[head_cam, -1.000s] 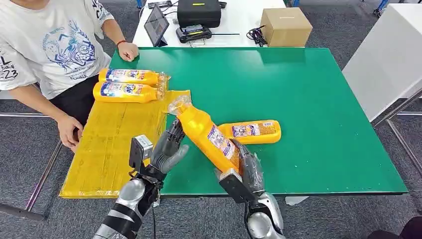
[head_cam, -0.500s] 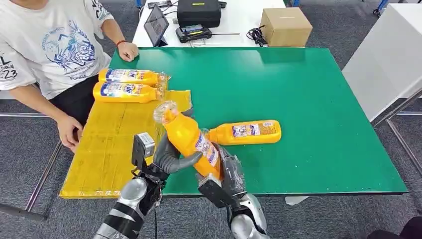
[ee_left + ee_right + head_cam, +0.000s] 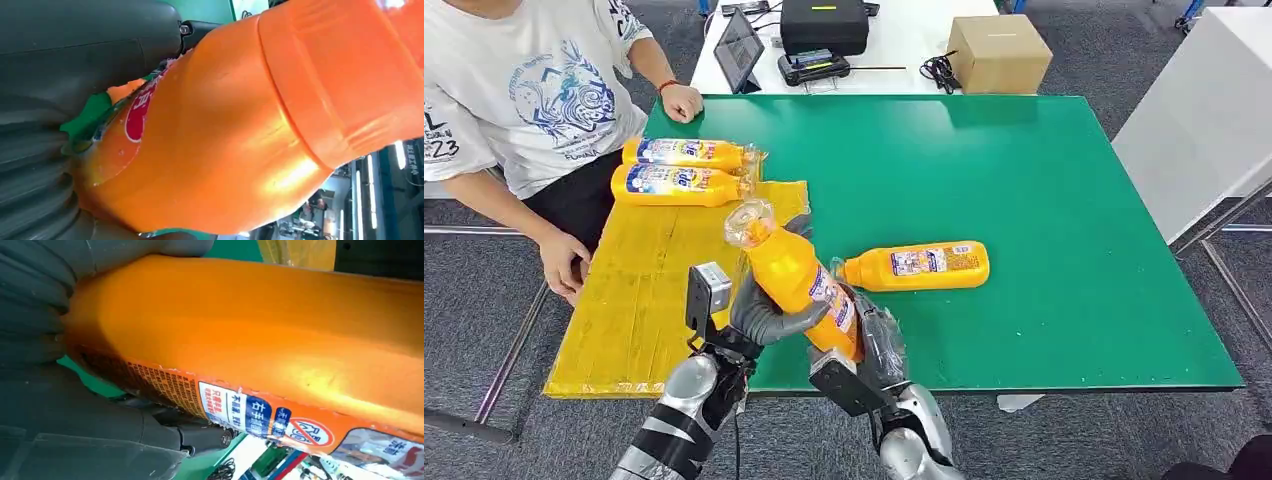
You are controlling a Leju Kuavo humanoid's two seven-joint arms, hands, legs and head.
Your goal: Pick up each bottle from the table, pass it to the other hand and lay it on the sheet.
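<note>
An orange bottle (image 3: 799, 280) with a clear cap is tilted above the table's near edge, held by my right hand. My right hand (image 3: 872, 345) grips its lower body, and my left hand (image 3: 769, 310) is open around its upper body with the thumb across the front. Up close, the left wrist view has the bottle (image 3: 240, 130) against the left hand (image 3: 60, 120), and the right wrist view has the bottle (image 3: 260, 345) in the right hand (image 3: 55, 365). A second orange bottle (image 3: 916, 265) lies on the green table (image 3: 1044, 200). Two more bottles (image 3: 686, 170) lie at the far end of the yellow sheet (image 3: 639, 300).
A person (image 3: 524, 95) sits at the table's left side, one hand (image 3: 682, 102) on the far corner and the other hand (image 3: 564, 262) by the sheet's edge. Behind the table stand a tablet (image 3: 739, 48), a black case (image 3: 824, 25) and a cardboard box (image 3: 999, 52).
My right hand has carried the bottle leftward, tipping it more upright. My left hand, open beside the bottle before, now has its open fingers around the bottle's upper body.
</note>
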